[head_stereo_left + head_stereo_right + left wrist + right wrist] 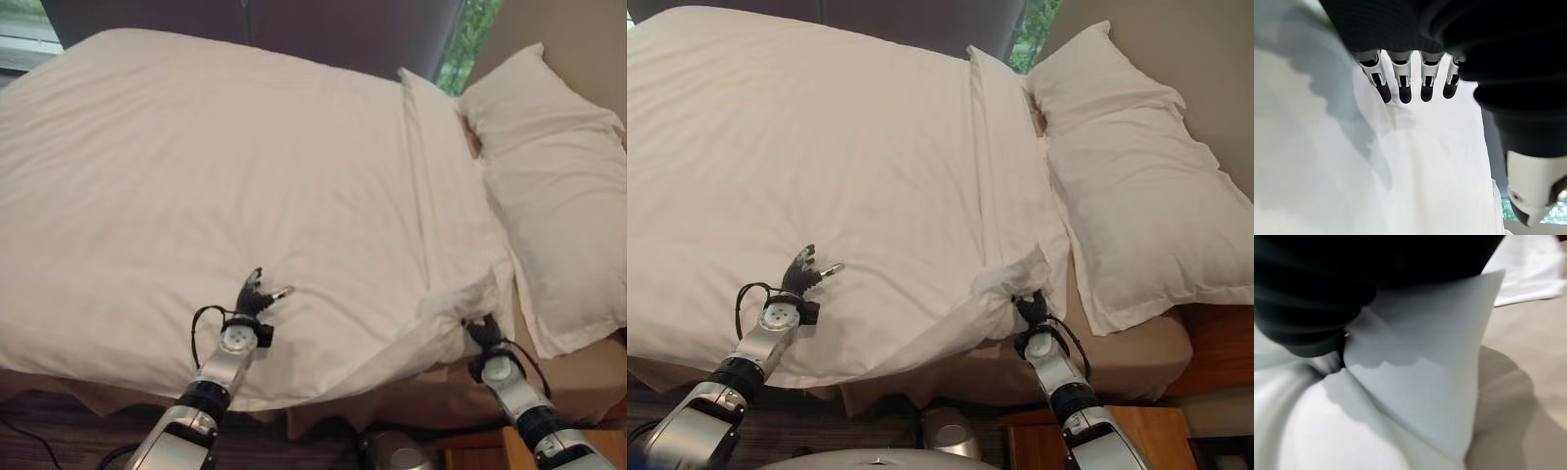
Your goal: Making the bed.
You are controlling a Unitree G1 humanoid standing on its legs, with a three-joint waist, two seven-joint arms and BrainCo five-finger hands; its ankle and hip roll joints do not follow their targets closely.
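I saw the white duvet (pixel 225 186) spread over the bed, its near corner bunched at my right hand (pixel 1032 311). That hand gripped the corner, cloth pinched against its dark cover. My left hand (pixel 257 297) moved just over the duvet near its near edge, fingers (pixel 1402 83) relaxed, holding nothing. Two pillows (pixel 1136 186) lay beyond the right hand, beside the duvet's folded edge.

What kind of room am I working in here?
Most likely a bedroom, perhaps a hotel room: a bed with a white duvet, two white pillows at its head, and a window with greenery beyond.
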